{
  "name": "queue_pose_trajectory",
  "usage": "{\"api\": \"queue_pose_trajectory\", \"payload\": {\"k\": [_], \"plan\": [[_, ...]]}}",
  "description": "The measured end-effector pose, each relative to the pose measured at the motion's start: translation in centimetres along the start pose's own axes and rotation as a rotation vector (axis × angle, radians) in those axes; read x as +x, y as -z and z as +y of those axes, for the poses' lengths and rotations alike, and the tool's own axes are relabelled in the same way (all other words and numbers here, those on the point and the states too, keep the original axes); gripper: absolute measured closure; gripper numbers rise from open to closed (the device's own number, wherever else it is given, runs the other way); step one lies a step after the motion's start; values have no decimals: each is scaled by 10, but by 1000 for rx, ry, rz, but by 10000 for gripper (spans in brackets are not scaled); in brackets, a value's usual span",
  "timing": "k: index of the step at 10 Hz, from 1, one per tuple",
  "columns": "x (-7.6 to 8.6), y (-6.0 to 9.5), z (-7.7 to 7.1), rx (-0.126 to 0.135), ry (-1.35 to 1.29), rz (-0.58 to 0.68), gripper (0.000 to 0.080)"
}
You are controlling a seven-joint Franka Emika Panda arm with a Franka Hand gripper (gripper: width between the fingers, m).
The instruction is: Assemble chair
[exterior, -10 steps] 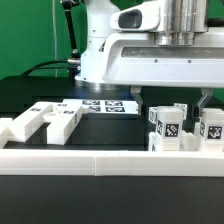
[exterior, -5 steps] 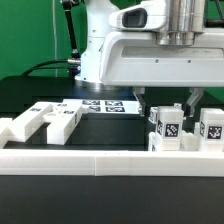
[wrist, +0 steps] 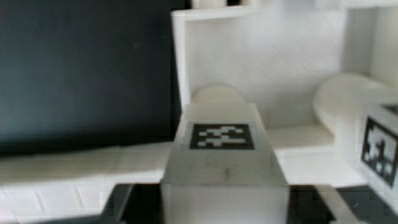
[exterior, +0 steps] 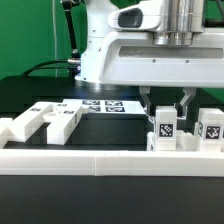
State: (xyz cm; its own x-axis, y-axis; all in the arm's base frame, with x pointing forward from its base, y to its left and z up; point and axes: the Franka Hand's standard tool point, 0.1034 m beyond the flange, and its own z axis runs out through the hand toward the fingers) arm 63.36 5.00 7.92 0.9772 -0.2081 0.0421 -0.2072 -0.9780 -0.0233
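Exterior view: the pincer [exterior: 167, 111] is right of centre in the frame, pointing straight down under the white arm [exterior: 150, 55]. Its jaws are partly closed, with one finger [exterior: 149, 106] on each side of the top of an upright tagged post [exterior: 165, 131] of the chair. The post's upper end sits between the fingers. The pads touch its sides. The foot of the post is hidden behind the long white rail [exterior: 100, 160], which runs across the lower frame.

A second tagged post [exterior: 211, 127] stands upright just beside the first, towards the right edge and outside the jaws.

At lower left, blocky white chair parts [exterior: 45, 120] lie flat on the black table [exterior: 30, 90], well apart from the posts. The marker board [exterior: 106, 104] lies flat at centre frame, behind and between the two groups.

Wrist view: the straddled post [wrist: 221, 100] fills the middle, with a rounded end and a square tag facing the camera. The second post [wrist: 349, 100] is close beside it, and its tag is cut off by the frame edge. A flat white slab [wrist: 240, 45] lies beyond both, with the dark table [wrist: 80, 80] next to it.
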Motion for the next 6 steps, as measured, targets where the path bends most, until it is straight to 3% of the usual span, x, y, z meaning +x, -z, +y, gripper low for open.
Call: {"api": "queue_pose_trajectory", "payload": {"k": [6], "plan": [[-1, -1, -1, 27, -639, -13, 509]]}}
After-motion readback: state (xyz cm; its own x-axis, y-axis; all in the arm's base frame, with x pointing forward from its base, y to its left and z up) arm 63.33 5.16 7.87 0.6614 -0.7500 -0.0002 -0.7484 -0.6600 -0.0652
